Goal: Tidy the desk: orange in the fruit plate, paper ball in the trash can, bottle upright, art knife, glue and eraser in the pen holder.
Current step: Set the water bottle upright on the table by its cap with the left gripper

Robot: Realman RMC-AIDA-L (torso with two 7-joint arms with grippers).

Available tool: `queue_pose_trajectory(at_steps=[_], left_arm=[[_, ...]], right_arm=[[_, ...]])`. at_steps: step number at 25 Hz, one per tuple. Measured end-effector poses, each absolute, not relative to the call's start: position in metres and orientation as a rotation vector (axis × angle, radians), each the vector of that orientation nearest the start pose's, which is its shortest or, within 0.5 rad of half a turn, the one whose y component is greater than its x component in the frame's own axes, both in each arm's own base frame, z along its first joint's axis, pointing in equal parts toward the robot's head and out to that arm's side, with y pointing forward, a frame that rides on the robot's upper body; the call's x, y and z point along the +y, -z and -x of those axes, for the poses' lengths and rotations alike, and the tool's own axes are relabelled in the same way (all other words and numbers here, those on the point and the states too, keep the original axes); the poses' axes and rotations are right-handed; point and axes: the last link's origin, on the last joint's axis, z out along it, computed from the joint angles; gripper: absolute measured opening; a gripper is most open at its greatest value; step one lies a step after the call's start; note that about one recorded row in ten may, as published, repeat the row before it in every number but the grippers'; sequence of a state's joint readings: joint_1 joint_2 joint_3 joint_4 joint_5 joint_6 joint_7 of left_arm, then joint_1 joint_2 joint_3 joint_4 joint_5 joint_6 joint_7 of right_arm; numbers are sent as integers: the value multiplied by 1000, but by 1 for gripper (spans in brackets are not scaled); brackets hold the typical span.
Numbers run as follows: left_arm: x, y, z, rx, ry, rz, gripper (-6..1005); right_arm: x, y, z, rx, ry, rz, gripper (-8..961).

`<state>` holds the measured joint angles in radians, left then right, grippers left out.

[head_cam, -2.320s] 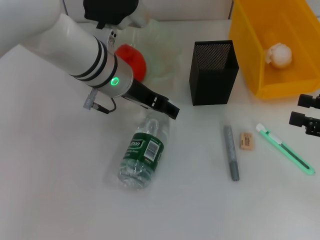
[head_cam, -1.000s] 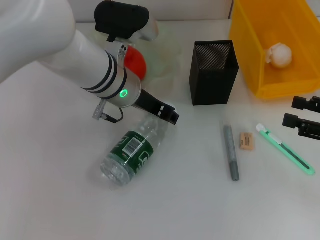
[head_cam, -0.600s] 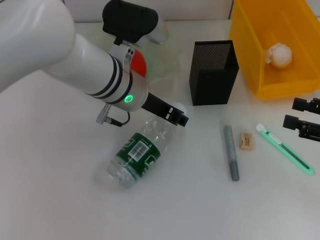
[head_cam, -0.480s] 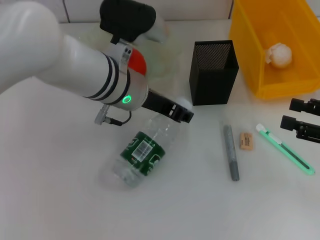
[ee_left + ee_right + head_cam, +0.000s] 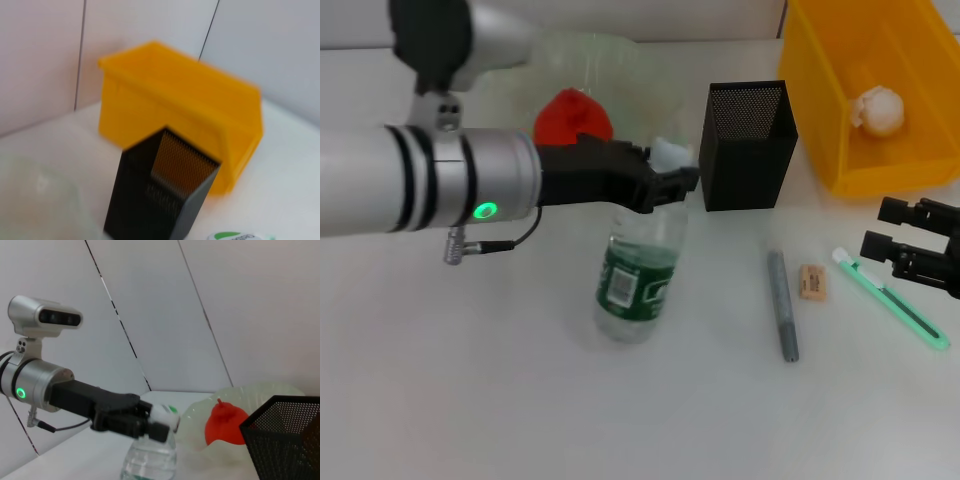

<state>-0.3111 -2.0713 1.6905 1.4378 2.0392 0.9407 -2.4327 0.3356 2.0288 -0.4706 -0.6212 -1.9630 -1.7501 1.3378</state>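
Note:
My left gripper (image 5: pixel 670 182) is shut on the neck of the clear bottle (image 5: pixel 638 280), just under its white cap. The green-labelled bottle stands nearly upright with its base on the table. The right wrist view shows the same grip (image 5: pixel 156 425) on the bottle (image 5: pixel 150 462). The reddish orange (image 5: pixel 575 115) lies in the clear fruit plate (image 5: pixel 610 60). The paper ball (image 5: pixel 878 108) lies in the yellow bin (image 5: pixel 820 90). The grey glue stick (image 5: pixel 782 305), eraser (image 5: pixel 812 282) and green art knife (image 5: pixel 892 298) lie on the table. My right gripper (image 5: pixel 898 240) is open beside the knife.
The black mesh pen holder (image 5: pixel 745 145) stands just right of the bottle cap, with the yellow bin behind it. In the left wrist view the holder (image 5: pixel 160 200) and the bin (image 5: pixel 190 100) fill the frame. A wall runs behind the table.
The left gripper lifted the bottle's neck, turning the bottle from lying on its side to nearly upright. The right gripper drifted slightly left.

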Motion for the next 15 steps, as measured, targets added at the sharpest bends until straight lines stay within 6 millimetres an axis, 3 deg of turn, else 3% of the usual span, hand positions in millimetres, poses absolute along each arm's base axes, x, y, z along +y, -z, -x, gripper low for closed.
queue_pose_trajectory(at_steps=[1,3,6,15], left_arm=[[326,35,151,-842,498,2606,444],[325,32,153,-836,531,2609,444],[318,17,170,-812,716,2597,444],[313,3,203,-784,989,2554,444]], right_arm=[[267,-42,-319,806,-920,2507,706],[267,-41,-318,807,-925,2508,706],[269,-35,-314,820,-958,2513,707],[279,-28,-302,815,-1015,2531,705]])
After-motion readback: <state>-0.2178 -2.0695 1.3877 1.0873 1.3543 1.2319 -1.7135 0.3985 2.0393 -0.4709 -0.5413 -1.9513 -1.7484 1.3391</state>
